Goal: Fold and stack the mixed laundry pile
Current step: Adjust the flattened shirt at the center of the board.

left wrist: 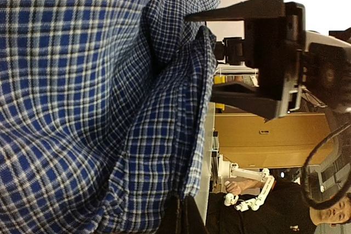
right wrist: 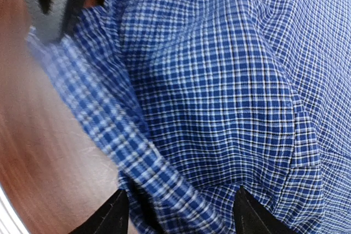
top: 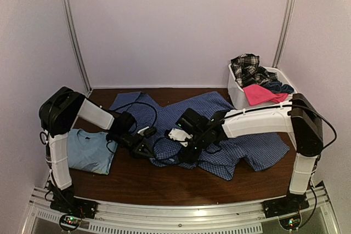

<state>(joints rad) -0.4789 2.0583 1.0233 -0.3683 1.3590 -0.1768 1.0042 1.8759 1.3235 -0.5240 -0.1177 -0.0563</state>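
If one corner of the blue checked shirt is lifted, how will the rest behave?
The checked shirt will probably sag and trail, since it lies in soft folds on the table. It looks thin, so likely light. Pushing it would probably bunch it rather than slide it.

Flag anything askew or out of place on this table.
The blue checked shirt lies rumpled and bunched across the table's middle, not flat. A black-white plaid piece pokes up over the white basket's rim. The light blue T-shirt at the left looks neatly folded.
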